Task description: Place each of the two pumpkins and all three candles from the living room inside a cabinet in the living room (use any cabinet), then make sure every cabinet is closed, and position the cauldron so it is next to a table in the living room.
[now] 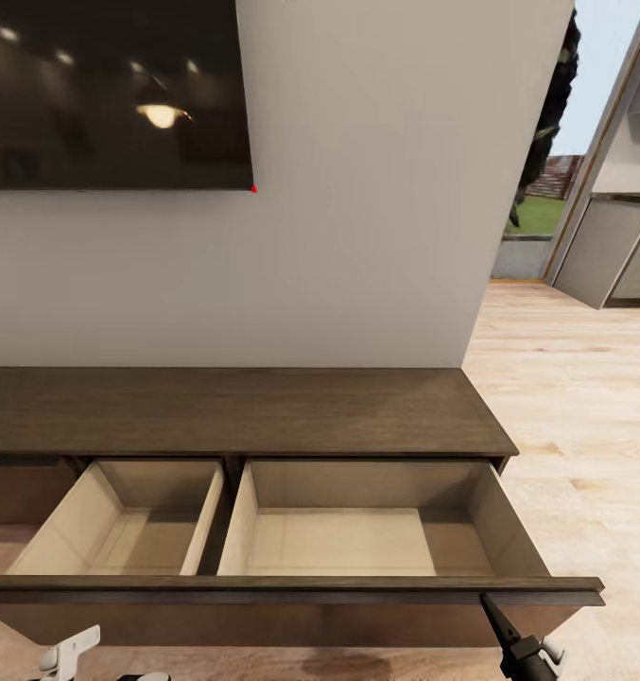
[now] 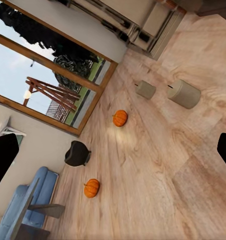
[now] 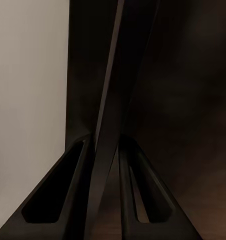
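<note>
The dark brown cabinet stands against the wall with a wide drawer pulled out; its two pale compartments hold nothing. My right gripper reaches the drawer front's top edge near its right end. In the right wrist view its fingers close on that thin dark panel. My left gripper is open over the plank floor, holding nothing. Beyond it lie two orange pumpkins, the black cauldron between them, and two pale candles. All rest apart on the floor.
A black TV hangs above the cabinet. Wood floor runs past the cabinet's right end toward grey kitchen units. The blue sofa and a grey table corner sit past the nearer pumpkin, by a large window.
</note>
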